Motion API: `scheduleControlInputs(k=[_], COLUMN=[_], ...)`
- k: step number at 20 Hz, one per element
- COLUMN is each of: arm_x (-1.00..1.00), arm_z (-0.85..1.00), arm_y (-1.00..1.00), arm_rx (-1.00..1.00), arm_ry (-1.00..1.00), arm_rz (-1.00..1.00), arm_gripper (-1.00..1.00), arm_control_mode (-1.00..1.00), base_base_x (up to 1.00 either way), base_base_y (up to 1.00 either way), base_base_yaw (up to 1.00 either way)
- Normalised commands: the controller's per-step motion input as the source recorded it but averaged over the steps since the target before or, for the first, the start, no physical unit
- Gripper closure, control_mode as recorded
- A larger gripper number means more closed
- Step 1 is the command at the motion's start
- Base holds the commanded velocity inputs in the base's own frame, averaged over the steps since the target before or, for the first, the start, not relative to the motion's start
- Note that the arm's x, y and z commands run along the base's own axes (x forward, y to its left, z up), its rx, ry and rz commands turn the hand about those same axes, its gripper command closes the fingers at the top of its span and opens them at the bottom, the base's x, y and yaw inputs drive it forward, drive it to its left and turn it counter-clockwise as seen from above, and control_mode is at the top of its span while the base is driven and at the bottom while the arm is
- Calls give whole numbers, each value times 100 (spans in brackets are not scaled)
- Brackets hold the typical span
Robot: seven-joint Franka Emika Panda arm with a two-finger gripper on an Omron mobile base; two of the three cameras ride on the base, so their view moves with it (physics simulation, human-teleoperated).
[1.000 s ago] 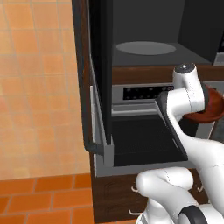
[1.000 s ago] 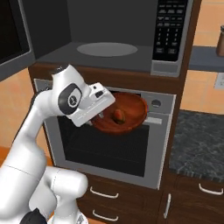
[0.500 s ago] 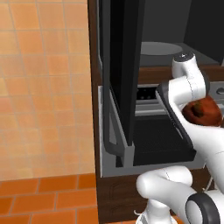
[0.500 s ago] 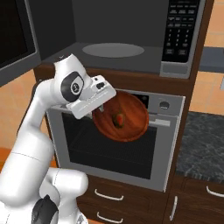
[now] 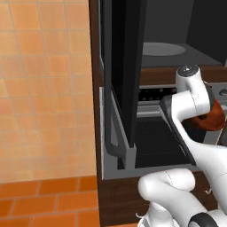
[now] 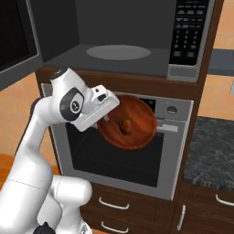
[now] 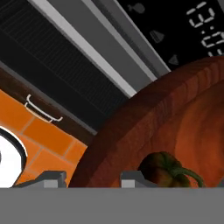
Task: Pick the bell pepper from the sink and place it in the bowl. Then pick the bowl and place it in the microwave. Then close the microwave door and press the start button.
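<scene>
Gripper [image 6: 106,119] clamps rim of tilted bowl [image 6: 130,123], bell pepper [image 6: 125,125] inside, below open microwave [image 6: 137,41]

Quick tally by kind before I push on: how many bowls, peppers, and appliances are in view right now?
Bowls: 1, the bowl, tilted in the gripper
Peppers: 1, the bell pepper, inside the bowl
Appliances: 2, the microwave with its door open, and the oven below it
Total: 4

Two base cameras are looking forward from behind the arm, left and right, sharing the open microwave [image 6: 123,50] above the wall oven [image 6: 132,151]. The hand camera is peering close along the tilted bowl [image 7: 175,127].
</scene>
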Motion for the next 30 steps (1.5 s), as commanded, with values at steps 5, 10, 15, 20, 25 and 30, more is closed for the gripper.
scheduleControlInputs(k=[5, 10, 15, 20, 25, 30], arm_x=[-89, -70, -63, -12, -2, -7], arm_z=[48, 56, 49, 58, 55, 58], arm_y=[1, 3, 14, 0, 2, 1], arm_rx=[-10, -7, -14, -11, -12, -13], arm_ry=[-1, 13, 11, 0, -6, -16], arm_rz=[0, 0, 9, 32, 35, 27], arm_gripper=[100, 100, 100, 100, 100, 100], arm_control_mode=[-100, -100, -100, -100, -100, -100], base_base_x=[0, 0, 0, 0, 0, 0], base_base_y=[0, 0, 0, 0, 0, 0], base_base_yaw=[0, 0, 0, 0, 0, 0])
